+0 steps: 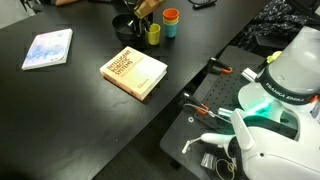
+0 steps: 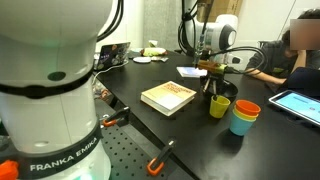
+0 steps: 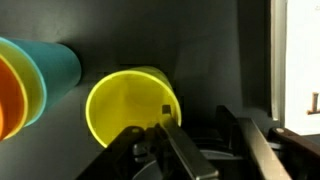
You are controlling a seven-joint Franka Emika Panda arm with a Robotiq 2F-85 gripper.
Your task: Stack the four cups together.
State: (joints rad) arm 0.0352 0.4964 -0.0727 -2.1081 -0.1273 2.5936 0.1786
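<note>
A lone yellow cup [image 3: 125, 108] stands on the black table, also seen in both exterior views [image 1: 153, 35] [image 2: 219, 106]. Beside it is a stack: a light blue cup [image 3: 58, 62] [image 1: 171, 27] [image 2: 243, 124] holding a yellow cup [image 3: 32, 88] and an orange cup [image 3: 8, 105] [image 1: 171, 15] [image 2: 248, 108]. My gripper [image 3: 198, 120] [image 1: 143, 10] [image 2: 214, 77] is open just above the lone yellow cup. One finger is at the inside of its rim and the other is outside its wall.
A black bowl [image 1: 124, 24] [image 2: 229, 90] sits right next to the cups. A tan book [image 1: 135, 72] [image 2: 168, 96] lies mid-table and a pale booklet [image 1: 48, 48] further off. A tablet [image 2: 300, 103] and a person are at the table's far side.
</note>
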